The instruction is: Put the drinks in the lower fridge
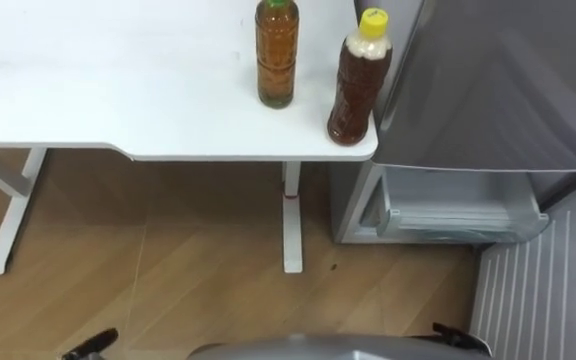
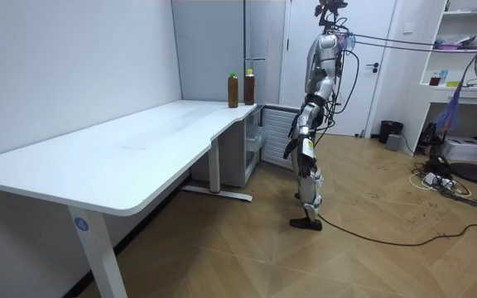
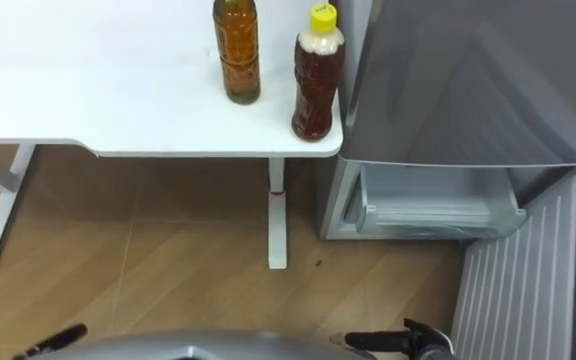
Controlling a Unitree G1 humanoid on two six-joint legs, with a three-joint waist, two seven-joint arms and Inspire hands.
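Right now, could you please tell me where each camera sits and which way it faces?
Left eye view: on the robot's head, looking down at the table corner, the green-capped bottle, the yellow-capped bottle and the fridge with its lower compartment open; the robot's chest edge shows at the bottom.
Right eye view: just beside it, same downward look, same chest edge.
Room view: off the table's far end, looking along it toward the fridge; the whole robot shows, standing.
Shared: both bottles at the table corner.

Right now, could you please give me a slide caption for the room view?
Robot stands facing a green-capped bottle and a yellow-capped bottle on the white table, beside the open lower fridge.
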